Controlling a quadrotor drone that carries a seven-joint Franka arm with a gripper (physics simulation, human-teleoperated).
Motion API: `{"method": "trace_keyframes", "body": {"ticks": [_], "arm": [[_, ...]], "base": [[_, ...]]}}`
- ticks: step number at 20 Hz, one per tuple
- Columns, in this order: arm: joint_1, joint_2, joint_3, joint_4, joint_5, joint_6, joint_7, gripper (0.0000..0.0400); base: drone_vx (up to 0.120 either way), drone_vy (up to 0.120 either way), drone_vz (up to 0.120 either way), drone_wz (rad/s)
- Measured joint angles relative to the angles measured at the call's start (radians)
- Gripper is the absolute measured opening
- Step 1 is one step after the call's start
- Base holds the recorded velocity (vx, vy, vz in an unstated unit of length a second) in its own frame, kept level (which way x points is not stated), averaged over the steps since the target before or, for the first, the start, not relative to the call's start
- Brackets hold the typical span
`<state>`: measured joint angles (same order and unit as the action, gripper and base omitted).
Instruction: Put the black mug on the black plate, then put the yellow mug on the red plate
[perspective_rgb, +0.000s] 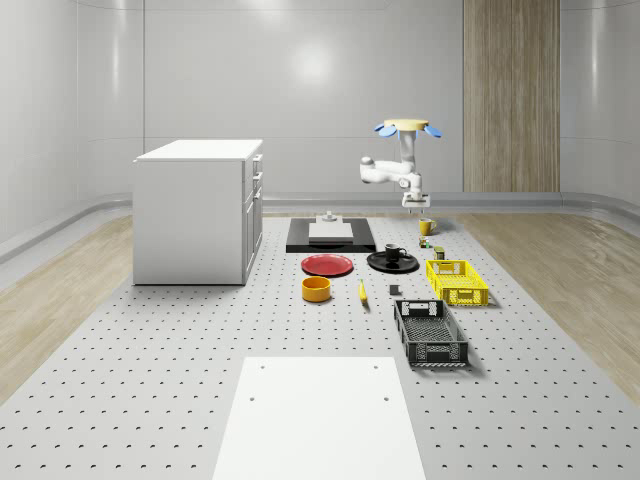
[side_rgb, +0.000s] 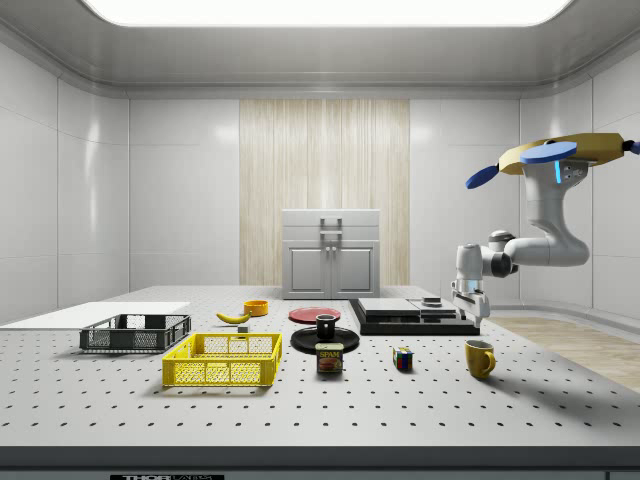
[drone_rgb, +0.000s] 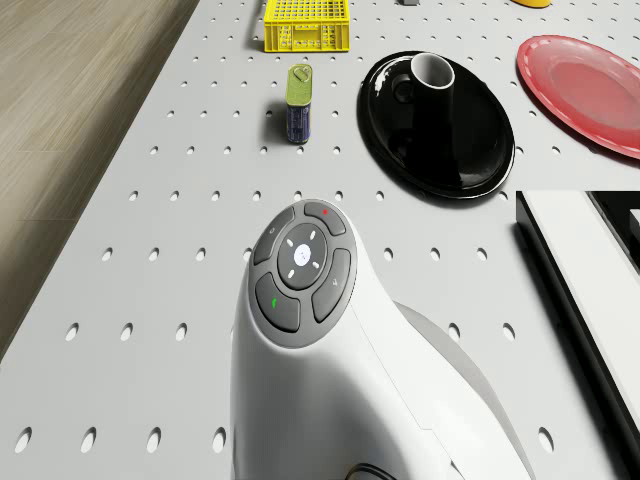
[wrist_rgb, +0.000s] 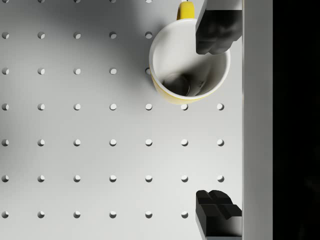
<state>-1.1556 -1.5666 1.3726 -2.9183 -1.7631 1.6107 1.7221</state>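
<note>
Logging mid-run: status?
Drone hovering, claw open above yellow mug. Black mug on black plate. Red plate bare.

The drone (side_rgb: 560, 153) has a flat tan body with blue rotor blades. Beneath it hangs a glossy white, rounded Franka arm (side_rgb: 520, 248). A grey round button pad (drone_rgb: 301, 276) on the arm carries a red mark at 12 o'clock and a green one at 7 o'clock. The fingertips (wrist_rgb: 218, 30) are black and blocky.

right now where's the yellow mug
The yellow mug stands on the table at the side view's right, right of the small cube, below the open gripper.
</note>
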Motion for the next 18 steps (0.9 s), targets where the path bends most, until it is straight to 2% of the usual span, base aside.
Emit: {"method": "trace_keyframes", "body": {"ticks": [5,18], "arm": [[0.0,0.0,0.0,0.0,0.0,0.0,0.0,0.04],[-0.017,-0.002,-0.118,0.024,-0.113,0.035,0.0,0.04]], "base": [[0.0,0.112,-0.12,0.0],[0.0,0.0,0.0,0.0]]}}
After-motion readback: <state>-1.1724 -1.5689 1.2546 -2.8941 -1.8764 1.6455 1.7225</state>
